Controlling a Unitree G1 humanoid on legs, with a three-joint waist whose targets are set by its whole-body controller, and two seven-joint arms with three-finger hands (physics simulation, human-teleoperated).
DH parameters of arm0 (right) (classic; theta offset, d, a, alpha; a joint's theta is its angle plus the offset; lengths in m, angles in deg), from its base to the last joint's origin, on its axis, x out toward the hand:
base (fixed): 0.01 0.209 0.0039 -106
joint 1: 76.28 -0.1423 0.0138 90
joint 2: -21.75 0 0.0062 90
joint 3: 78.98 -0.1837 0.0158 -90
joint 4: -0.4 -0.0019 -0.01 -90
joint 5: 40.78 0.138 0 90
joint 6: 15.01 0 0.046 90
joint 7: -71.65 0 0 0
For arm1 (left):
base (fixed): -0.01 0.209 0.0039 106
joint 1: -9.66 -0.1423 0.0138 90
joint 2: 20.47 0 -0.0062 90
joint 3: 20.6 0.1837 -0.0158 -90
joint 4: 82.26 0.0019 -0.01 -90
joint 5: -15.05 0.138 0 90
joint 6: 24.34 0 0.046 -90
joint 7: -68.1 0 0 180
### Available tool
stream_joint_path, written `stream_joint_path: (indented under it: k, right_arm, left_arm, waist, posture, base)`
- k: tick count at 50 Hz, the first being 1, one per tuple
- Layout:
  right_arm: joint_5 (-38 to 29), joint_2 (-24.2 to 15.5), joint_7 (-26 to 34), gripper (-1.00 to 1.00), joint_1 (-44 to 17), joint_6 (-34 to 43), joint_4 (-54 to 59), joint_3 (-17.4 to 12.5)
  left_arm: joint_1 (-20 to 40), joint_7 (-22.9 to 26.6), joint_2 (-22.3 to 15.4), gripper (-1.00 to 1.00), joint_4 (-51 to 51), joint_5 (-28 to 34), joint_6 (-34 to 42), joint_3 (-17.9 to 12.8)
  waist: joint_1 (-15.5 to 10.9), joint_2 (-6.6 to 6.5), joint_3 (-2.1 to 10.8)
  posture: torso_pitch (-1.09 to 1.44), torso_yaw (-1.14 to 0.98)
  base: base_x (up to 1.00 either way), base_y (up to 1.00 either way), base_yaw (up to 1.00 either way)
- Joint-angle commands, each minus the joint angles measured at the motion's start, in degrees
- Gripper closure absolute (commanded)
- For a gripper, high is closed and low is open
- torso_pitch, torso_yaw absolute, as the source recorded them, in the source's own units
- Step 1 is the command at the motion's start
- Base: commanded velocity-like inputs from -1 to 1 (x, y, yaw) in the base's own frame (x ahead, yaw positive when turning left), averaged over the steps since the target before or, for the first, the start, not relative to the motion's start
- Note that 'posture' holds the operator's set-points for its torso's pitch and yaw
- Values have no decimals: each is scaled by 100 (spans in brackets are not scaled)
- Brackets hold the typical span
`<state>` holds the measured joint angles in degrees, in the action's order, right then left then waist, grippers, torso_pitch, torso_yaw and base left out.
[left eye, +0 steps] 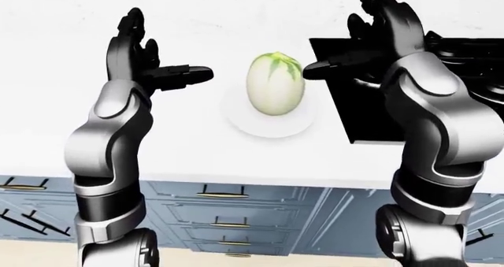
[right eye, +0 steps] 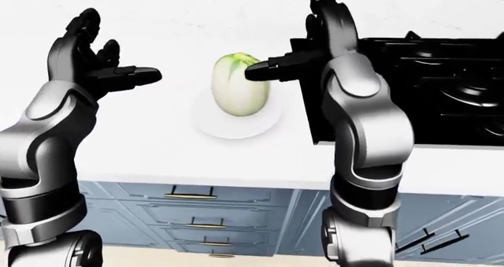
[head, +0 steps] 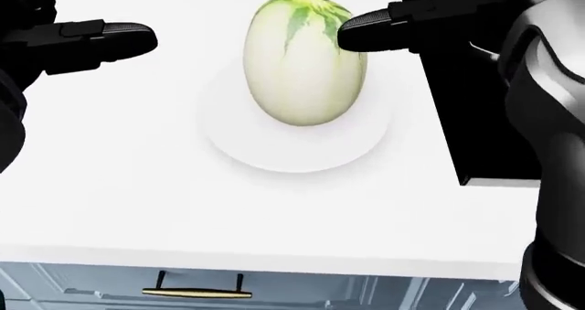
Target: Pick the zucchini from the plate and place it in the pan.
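A white counter [head: 110, 186] fills most of the head view, its near edge running along the bottom above blue-grey drawers [left eye: 228, 211] with brass handles. A black stove [right eye: 425, 95] is set into the counter's right side, reaching almost to its near edge; no pan can be made out on it. Both arms rise over the counter. The right hand [left eye: 370, 39] stands just inside the stove's left edge, its fingers spread upward and one black fingertip [head: 361, 30] reaching leftward to lie against, or just before, the upper right side of the zucchini; contact cannot be told for certain. The left hand [left eye: 146, 57] is raised over the bare counter well to the left of the plate, likewise spread, one finger [head: 118, 37] stretched rightward toward the zucchini but clear of it. Neither hand holds anything. The round white plate [head: 233, 145] lies on the counter near the stove's left edge, nearer the right hand than the left. On it rests the zucchini [head: 297, 77], a pale egg-shaped fruit with green streaks at its far end.
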<state>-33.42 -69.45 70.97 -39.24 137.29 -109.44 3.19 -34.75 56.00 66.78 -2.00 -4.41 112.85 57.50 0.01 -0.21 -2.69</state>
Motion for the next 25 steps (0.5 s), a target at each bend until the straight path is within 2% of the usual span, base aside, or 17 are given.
stream_joint_path:
  k: [1,9,25]
  right_arm:
    - [-14,23,34,-100,-216,-100,-72,-41]
    - [-207,292,173,-100,-229,-278,215,229]
    - [-666,542,465,-100,276,-576,188,362]
  left_arm:
    - [188,5,-70,-100,-184,-3,-175,-54]
    - [192,-14,-111,-100,-202,-55,-148,-78]
    - [209,-30,-116,-100,-239,-67,-106,-69]
  waist:
    - [-1,-13,156]
    - [4,-19,165]
    - [6,-29,173]
  posture:
    - [0,0]
    - [0,0]
    - [0,0]
  base:
    - [0,0,0]
    - [0,0,0]
    - [0,0,0]
